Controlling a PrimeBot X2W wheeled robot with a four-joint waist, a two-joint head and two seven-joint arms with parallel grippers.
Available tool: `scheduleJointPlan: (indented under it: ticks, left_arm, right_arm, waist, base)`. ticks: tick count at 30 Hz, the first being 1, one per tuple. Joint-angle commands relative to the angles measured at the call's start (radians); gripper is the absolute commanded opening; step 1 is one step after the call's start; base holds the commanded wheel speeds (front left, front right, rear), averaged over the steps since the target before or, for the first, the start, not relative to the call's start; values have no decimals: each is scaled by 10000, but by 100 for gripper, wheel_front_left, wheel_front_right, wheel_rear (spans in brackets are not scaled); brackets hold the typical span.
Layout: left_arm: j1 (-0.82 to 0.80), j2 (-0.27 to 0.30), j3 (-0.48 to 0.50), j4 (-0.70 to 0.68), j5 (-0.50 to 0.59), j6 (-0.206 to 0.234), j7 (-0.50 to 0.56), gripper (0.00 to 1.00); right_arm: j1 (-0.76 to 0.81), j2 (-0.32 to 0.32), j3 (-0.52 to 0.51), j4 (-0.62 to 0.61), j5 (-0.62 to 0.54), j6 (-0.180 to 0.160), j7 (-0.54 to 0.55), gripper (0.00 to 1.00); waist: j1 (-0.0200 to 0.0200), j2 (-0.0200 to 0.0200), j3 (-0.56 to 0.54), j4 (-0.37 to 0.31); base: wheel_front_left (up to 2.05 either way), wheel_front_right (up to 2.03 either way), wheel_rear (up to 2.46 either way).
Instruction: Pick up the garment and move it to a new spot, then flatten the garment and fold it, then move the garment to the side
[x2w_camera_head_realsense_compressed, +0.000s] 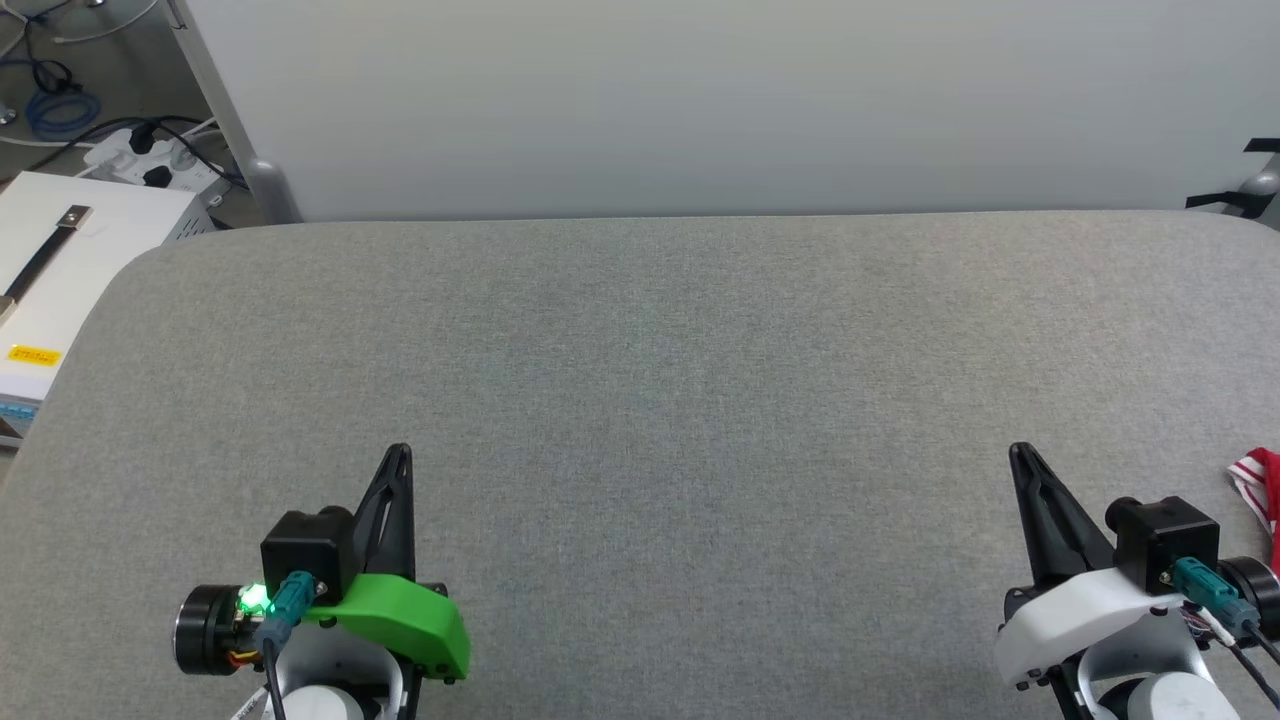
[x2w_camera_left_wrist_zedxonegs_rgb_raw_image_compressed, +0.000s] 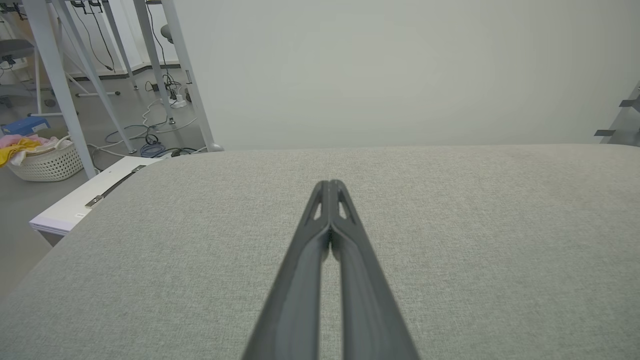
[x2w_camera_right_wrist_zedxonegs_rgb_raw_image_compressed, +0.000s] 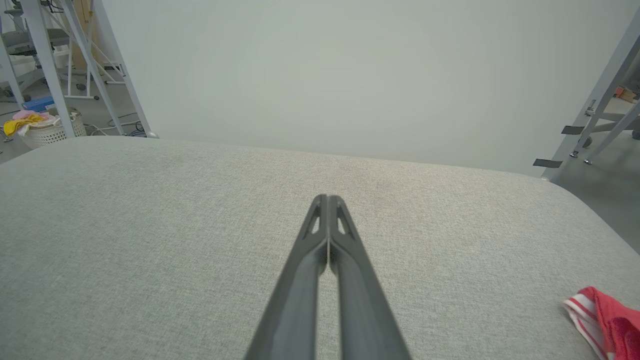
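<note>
**Rest posture at the near edge of the tabletop (x2w_camera_head_realsense_compressed: 640, 350).** The left hand (x2w_camera_head_realsense_compressed: 400, 452) and right hand (x2w_camera_head_realsense_compressed: 1020, 450) are held raised and well apart, with their fingers pointing toward the far side. In both wrist views each hand's two fingers are pressed together at the tips, and neither hand pinches anything.

The garment (x2w_camera_head_realsense_compressed: 1258, 480) lies at the near right of the tabletop, just right of the right hand and apart from it. Only a corner is visible: red cloth with a red-and-white striped trim. The rest is cut off by the edge of the view, so it may be rumpled or already folded.

The garment's place at the margin leaves the broad grey middle bare, which suits laying cloth out flat and folding it. The wide spacing of the hands keeps that middle open to the head camera and puts one hand on each side for a two-sided hold.

The right hand is the nearer one, so any reach for the garment would probably fall to it. Its fingers would have to spread first, and it would have to turn rightward.

A white panel (x2w_camera_head_realsense_compressed: 700, 100) closes off the far side.
</note>
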Motion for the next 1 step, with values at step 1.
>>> scheduleJointPlan:
  ticks: [1]
  left_arm:
    - [90,-48,51,-64,156,97,41,0]
  right_arm:
    - [-8,38,-24,-63,-125,-5,60,0]
  waist:
    - [0,0,-6,-1]
  base:
    - [0,0,0]
